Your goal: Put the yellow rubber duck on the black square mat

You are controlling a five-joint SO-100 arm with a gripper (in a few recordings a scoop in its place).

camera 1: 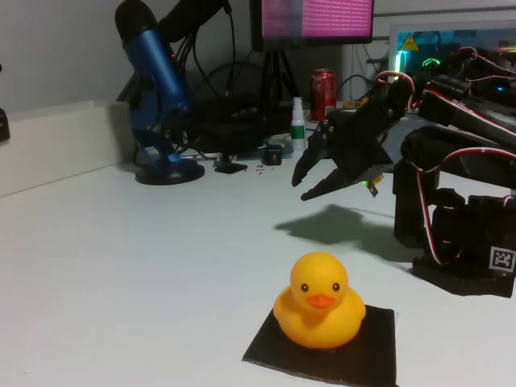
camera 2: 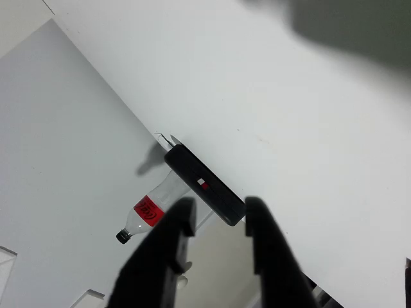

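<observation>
The yellow rubber duck [camera 1: 319,302] stands upright on the black square mat [camera 1: 330,347] near the front of the table in the fixed view, facing the camera. My gripper [camera 1: 300,184] hangs in the air behind and above the duck, well apart from it, open with nothing between its fingers. In the wrist view the two black fingers [camera 2: 174,236] frame a gap over the white table, and the gripper [camera 2: 221,218] holds nothing.
A blue microphone on a stand [camera 1: 157,89] rises at the back left, with a red can [camera 1: 323,93], a small bottle [camera 1: 297,121] and cables behind. The arm's base [camera 1: 459,234] stands at right. The wrist view shows a flat black device [camera 2: 204,185] and a plastic bottle [camera 2: 154,208].
</observation>
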